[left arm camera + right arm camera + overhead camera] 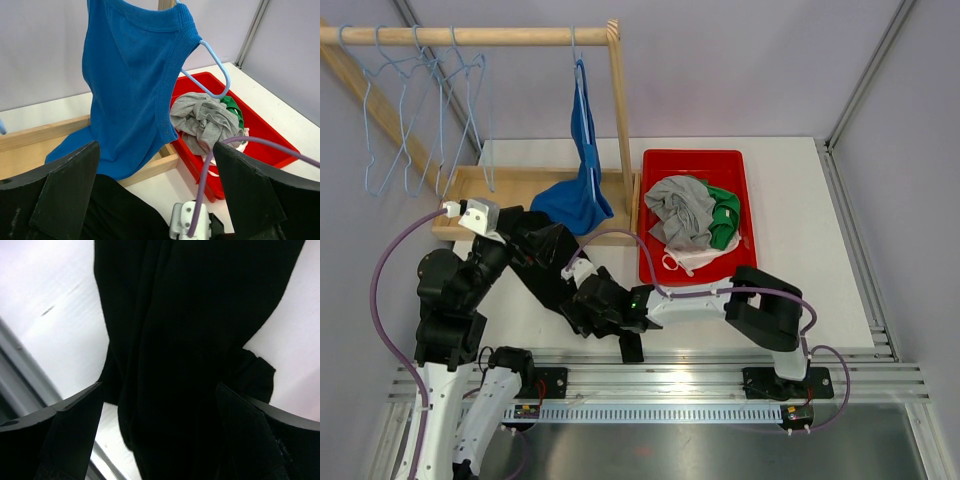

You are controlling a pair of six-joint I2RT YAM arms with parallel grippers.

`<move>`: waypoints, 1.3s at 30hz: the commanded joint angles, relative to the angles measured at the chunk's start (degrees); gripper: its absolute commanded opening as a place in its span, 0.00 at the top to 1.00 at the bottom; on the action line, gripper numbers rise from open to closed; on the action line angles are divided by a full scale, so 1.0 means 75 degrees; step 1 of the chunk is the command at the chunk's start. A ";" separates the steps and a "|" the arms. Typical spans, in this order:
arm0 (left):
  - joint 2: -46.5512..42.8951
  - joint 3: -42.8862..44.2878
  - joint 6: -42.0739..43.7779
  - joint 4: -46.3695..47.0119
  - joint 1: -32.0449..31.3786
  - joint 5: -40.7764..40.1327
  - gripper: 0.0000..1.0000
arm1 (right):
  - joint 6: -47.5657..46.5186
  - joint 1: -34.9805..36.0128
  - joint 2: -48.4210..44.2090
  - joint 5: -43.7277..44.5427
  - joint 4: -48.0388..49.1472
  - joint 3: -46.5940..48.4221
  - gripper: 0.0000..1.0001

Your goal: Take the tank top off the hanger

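The blue tank top (130,85) hangs on its hanger (216,64) from the rack (620,120), just left of the red bin (692,158), its hem pooled on the rack's base. The left gripper (155,150), left of the bin and nearer the arm bases, has its fingers spread wide and empty, short of the cloth. The right gripper (160,390), near the bin's near-left corner, is also spread, holding nothing, facing the black garment on the table
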 commanded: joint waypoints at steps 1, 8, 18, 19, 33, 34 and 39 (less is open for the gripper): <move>-0.0107 -0.0048 0.0090 0.0215 -0.0057 -0.0063 0.01 | -0.0210 -0.0088 0.0357 0.0128 0.0351 0.0492 0.01; -0.0142 -0.0048 0.0090 0.0204 -0.0080 -0.0122 0.01 | -0.0234 -0.0099 0.1353 0.0304 -0.0001 0.1043 0.00; -0.0201 -0.0060 0.0078 0.0215 -0.0104 -0.0192 0.01 | 0.0118 -0.0099 0.1904 0.0586 -0.0505 0.0856 0.87; -0.0201 -0.0060 0.0090 0.0215 -0.0104 -0.0192 0.01 | 0.0176 -0.0099 0.1928 0.0620 -0.0528 0.0856 1.00; -0.0259 -0.0084 0.0102 0.0204 -0.0116 -0.0333 0.01 | 0.0586 -0.0088 -0.0073 0.1135 -0.1032 -0.0748 1.00; -0.0283 -0.0095 0.0102 0.0192 -0.0127 -0.0344 0.01 | 0.0633 -0.0064 -0.0551 0.1183 -0.1102 -0.0900 1.00; -0.0294 -0.0095 0.0113 0.0203 -0.0127 -0.0391 0.01 | 0.0844 0.0111 -0.2042 0.1838 -0.1980 -0.1628 1.00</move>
